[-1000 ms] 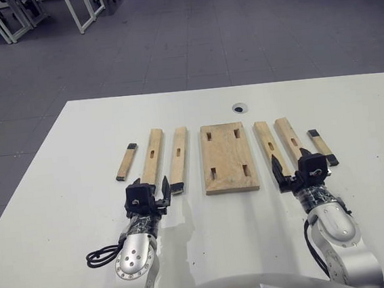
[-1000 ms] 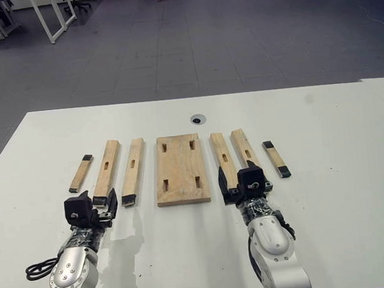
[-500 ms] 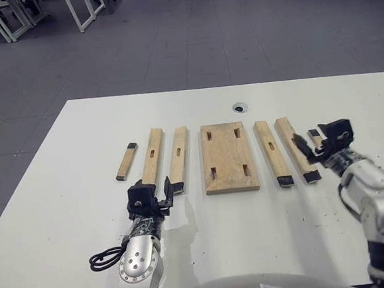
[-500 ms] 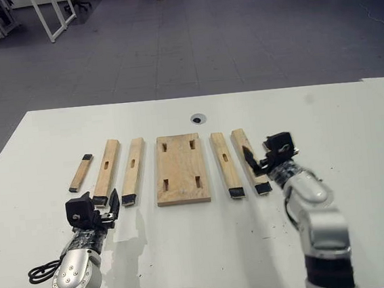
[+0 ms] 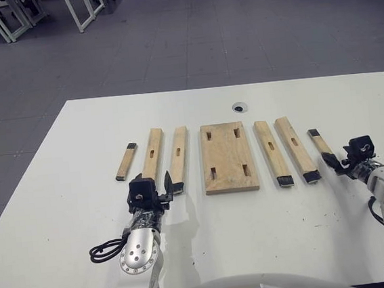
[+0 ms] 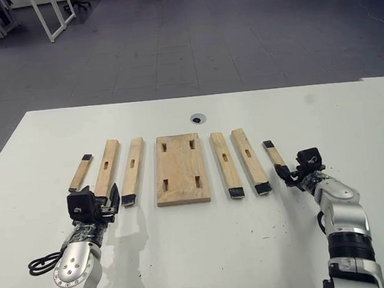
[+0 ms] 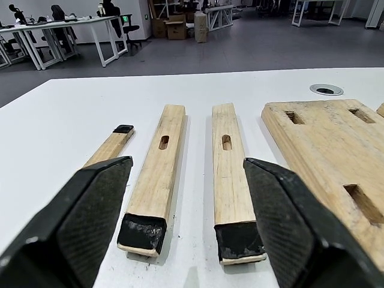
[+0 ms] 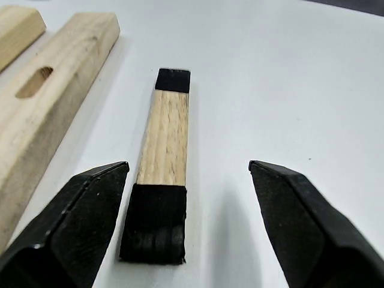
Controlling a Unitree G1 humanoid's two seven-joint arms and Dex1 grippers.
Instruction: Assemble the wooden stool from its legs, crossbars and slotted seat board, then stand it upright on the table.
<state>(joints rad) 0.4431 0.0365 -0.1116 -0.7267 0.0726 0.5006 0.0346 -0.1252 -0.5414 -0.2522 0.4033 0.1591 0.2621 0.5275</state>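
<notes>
While right gripper [image 8: 187, 171] straddles a crossbar [image 8: 163, 129], left gripper [image 7: 187, 180] faces legs [image 7: 157, 174]; both — spread wide.

The seat board [image 7: 336, 144] runs off the left wrist view's edge. The right wrist view's edge crops a slotted leg [image 8: 42, 114].

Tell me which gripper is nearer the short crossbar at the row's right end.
Right. The right gripper sits open at that crossbar's near end, a finger either side of its black tip. The left gripper is across the seat board, by the left legs.
</notes>
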